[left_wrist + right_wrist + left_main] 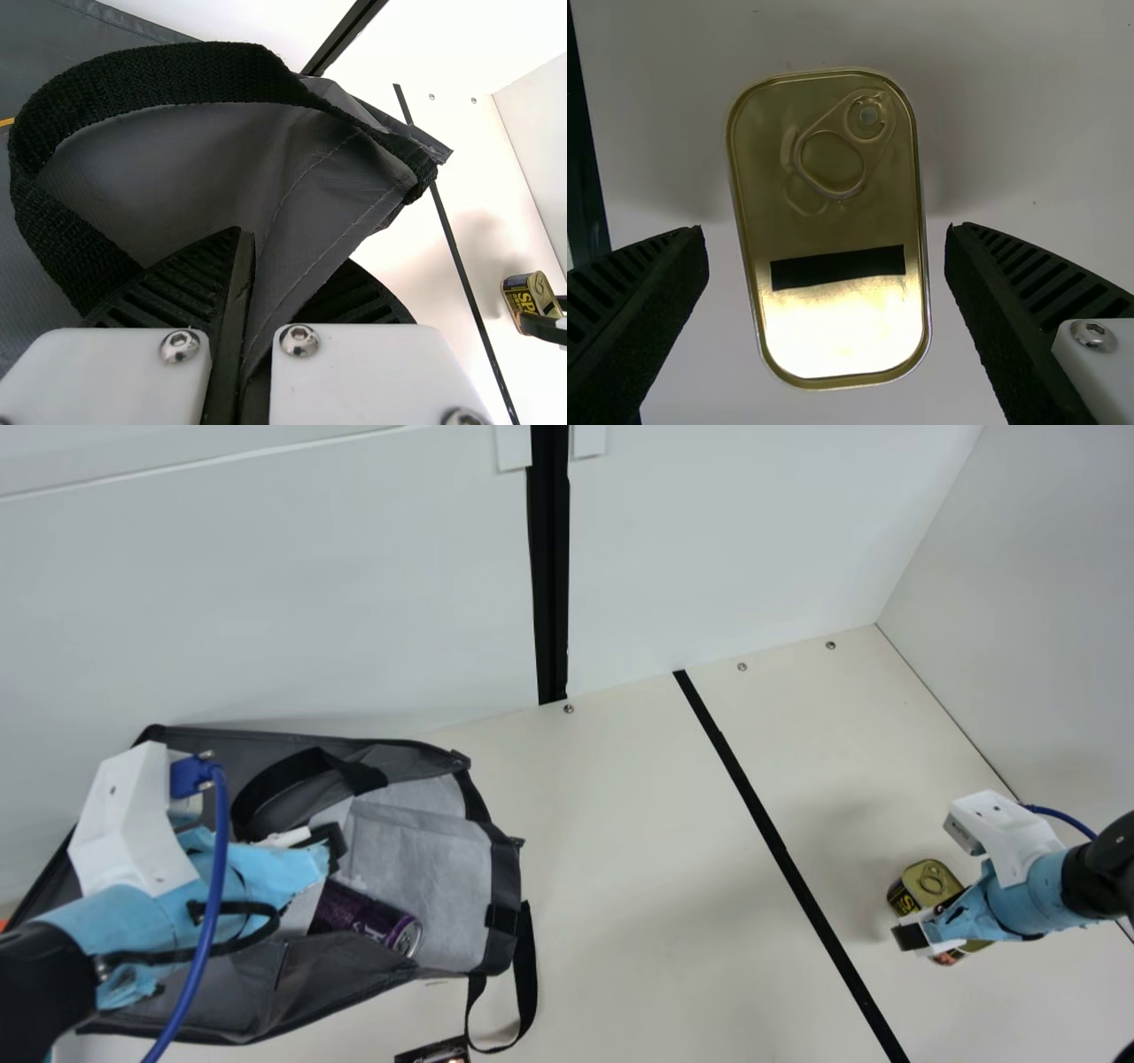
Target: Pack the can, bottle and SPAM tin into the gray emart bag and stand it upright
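Observation:
The gray bag (pixel 416 868) lies on its side at the left, its mouth toward the middle. My left gripper (pixel 330 849) is at its mouth; in the left wrist view the left gripper (pixel 248 266) is shut on the fabric of the gray bag (pixel 292 177), beside a black strap. Inside the bag lies a purple can (pixel 368 923), partly covered by my left gripper. At the right, my right gripper (pixel 917 934) is over the SPAM tin (pixel 930 881). In the right wrist view the right gripper (pixel 827 235) stands open, one finger each side of the tin (pixel 833 204), with gaps between.
A black strip (pixel 780 850) crosses the table between bag and tin. White walls (pixel 354 602) rise behind and at the right. A strap loop (pixel 529 974) hangs off the bag near a small dark printed item (pixel 434 1053) at the bottom edge.

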Robot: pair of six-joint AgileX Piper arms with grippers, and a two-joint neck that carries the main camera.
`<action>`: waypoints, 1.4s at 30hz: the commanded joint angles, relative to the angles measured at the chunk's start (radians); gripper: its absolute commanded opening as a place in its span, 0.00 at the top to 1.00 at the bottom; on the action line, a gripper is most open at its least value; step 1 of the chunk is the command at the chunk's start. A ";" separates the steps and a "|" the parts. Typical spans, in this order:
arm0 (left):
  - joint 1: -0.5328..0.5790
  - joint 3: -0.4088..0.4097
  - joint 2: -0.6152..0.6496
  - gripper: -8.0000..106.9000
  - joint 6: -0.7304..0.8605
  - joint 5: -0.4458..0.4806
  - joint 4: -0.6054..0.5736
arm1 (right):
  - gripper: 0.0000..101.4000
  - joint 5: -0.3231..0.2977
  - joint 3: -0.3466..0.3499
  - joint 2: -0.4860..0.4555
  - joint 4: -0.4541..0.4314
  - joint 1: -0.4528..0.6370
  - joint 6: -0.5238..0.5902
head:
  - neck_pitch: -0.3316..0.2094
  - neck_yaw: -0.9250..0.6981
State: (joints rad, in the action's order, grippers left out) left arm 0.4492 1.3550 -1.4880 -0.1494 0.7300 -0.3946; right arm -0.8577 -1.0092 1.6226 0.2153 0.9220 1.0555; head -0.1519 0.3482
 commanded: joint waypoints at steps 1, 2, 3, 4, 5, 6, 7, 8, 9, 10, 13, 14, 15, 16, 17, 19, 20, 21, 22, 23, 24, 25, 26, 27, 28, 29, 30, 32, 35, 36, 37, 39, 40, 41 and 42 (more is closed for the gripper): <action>0.000 0.000 0.000 1.00 0.000 0.000 0.000 | 0.06 0.006 0.000 0.011 -0.001 -0.001 -0.003 | -0.023 0.001; 0.000 0.000 0.000 1.00 0.000 0.000 0.000 | 0.13 0.010 0.000 0.016 0.000 -0.002 -0.003 | -0.023 0.001; 0.000 0.000 0.000 1.00 0.000 0.000 0.000 | 0.19 0.013 0.000 0.020 0.000 -0.003 -0.003 | -0.023 0.001; 0.000 0.000 0.000 1.00 0.000 0.000 0.000 | 0.26 0.016 0.000 0.024 0.001 -0.004 -0.002 | -0.023 0.001; 0.000 0.000 0.000 1.00 0.000 0.000 0.000 | 0.33 0.019 0.001 0.028 0.001 -0.005 -0.001 | -0.023 0.001; 0.000 0.000 0.000 1.00 0.000 0.000 0.000 | 0.39 0.022 0.001 0.030 0.001 -0.007 0.000 | -0.023 0.001; 0.000 0.000 0.000 1.00 0.000 0.000 0.000 | 0.46 0.025 0.002 0.033 0.000 -0.008 0.001 | -0.023 0.001; 0.000 0.000 0.000 1.00 0.000 0.000 0.000 | 0.52 0.028 0.002 0.035 0.000 -0.008 0.002 | -0.023 0.001; 0.000 0.000 0.000 1.00 0.000 0.000 0.000 | 0.59 0.030 0.003 0.036 0.000 -0.009 0.004 | -0.023 0.001; 0.000 0.000 0.000 1.00 0.000 0.000 0.000 | 0.66 0.032 0.003 0.037 0.000 -0.009 0.005 | -0.023 0.001; 0.000 0.000 0.000 1.00 0.000 0.000 0.000 | 0.85 0.031 0.000 0.037 0.003 -0.009 0.011 | -0.023 0.001; 0.000 0.000 0.000 1.00 0.000 0.000 0.000 | 0.92 0.031 -0.001 0.035 0.005 -0.009 0.014 | -0.023 0.001; 0.000 0.000 0.000 1.00 0.000 0.000 0.000 | 0.99 0.029 -0.002 0.034 0.006 -0.009 0.016 | -0.023 0.001; 0.000 0.000 0.000 1.00 0.000 0.000 0.000 | 1.00 0.027 -0.004 0.031 0.008 -0.009 0.019 | -0.023 0.001; 0.000 0.000 0.000 1.00 0.000 0.000 0.000 | 1.00 0.025 -0.005 0.028 0.011 -0.008 0.022 | -0.023 0.001; 0.000 0.000 0.000 1.00 0.000 0.000 0.000 | 1.00 0.019 -0.009 0.021 0.015 -0.008 0.028 | -0.023 0.001; 0.000 0.000 0.000 1.00 0.000 0.000 0.000 | 1.00 0.016 -0.011 0.017 0.017 -0.009 0.032 | -0.023 0.001; 0.000 0.000 0.000 1.00 0.000 0.000 0.000 | 1.00 0.012 -0.013 0.012 0.019 -0.009 0.035 | -0.023 0.001; 0.000 0.000 0.000 1.00 0.000 0.000 0.000 | 1.00 0.008 -0.015 0.008 0.021 -0.010 0.037 | -0.023 0.001; 0.000 0.000 0.000 1.00 0.000 0.000 0.000 | 1.00 0.004 -0.017 0.002 0.023 -0.012 0.040 | -0.023 0.001; 0.000 0.000 0.000 1.00 0.000 0.000 0.000 | 1.00 -0.001 -0.020 -0.003 0.024 -0.014 0.043 | -0.023 0.001; 0.000 0.000 0.000 1.00 0.000 0.000 0.000 | 1.00 -0.006 -0.024 -0.009 0.026 -0.015 0.046 | -0.023 0.001; 0.000 0.000 0.000 1.00 0.000 0.000 0.000 | 1.00 -0.012 -0.027 -0.015 0.027 -0.017 0.048 | -0.023 0.001; 0.000 0.000 0.000 1.00 0.000 0.000 0.000 | 1.00 -0.017 -0.031 -0.022 0.028 -0.021 0.049 | -0.023 0.001; 0.000 0.000 0.000 1.00 0.000 0.000 0.000 | 1.00 -0.023 -0.034 -0.028 0.029 -0.024 0.050 | -0.023 0.001; 0.000 0.000 0.000 1.00 0.000 0.000 0.000 | 1.00 -0.028 -0.037 -0.035 0.030 -0.028 0.050 | -0.023 0.001; 0.000 0.000 0.000 1.00 0.000 0.000 0.000 | 1.00 -0.034 -0.041 -0.043 0.031 -0.032 0.050 | -0.023 0.001; 0.000 0.000 0.000 1.00 0.000 0.000 0.000 | 1.00 -0.045 -0.046 -0.058 0.032 -0.042 0.048 | -0.023 0.001; 0.000 0.000 0.000 1.00 0.000 0.000 0.000 | 1.00 -0.062 -0.052 -0.082 0.032 -0.061 0.040 | -0.023 0.001; 0.000 0.000 0.000 1.00 0.000 0.000 0.000 | 1.00 -0.067 -0.054 -0.091 0.031 -0.068 0.036 | -0.023 0.001; 0.000 0.000 0.000 1.00 0.000 0.000 0.000 | 1.00 -0.073 -0.056 -0.100 0.029 -0.077 0.031 | -0.023 0.001; 0.000 0.000 0.000 1.00 0.000 0.000 0.000 | 1.00 -0.083 -0.058 -0.116 0.026 -0.094 0.019 | -0.023 0.001; 0.000 0.000 0.000 1.00 0.000 0.000 0.000 | 1.00 -0.086 -0.059 -0.124 0.024 -0.104 0.011 | -0.023 0.001; 0.000 0.000 0.000 1.00 0.000 0.000 0.000 | 1.00 -0.089 -0.059 -0.131 0.021 -0.114 0.003 | -0.023 0.001; 0.000 0.000 0.000 1.00 0.000 0.000 0.000 | 1.00 -0.092 -0.059 -0.139 0.018 -0.125 -0.007 | -0.023 0.001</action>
State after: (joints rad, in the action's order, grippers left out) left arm 0.4492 1.3550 -1.4880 -0.1494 0.7300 -0.3946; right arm -0.9438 -1.0684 1.4901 0.2379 0.8086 1.0574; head -0.1519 0.3482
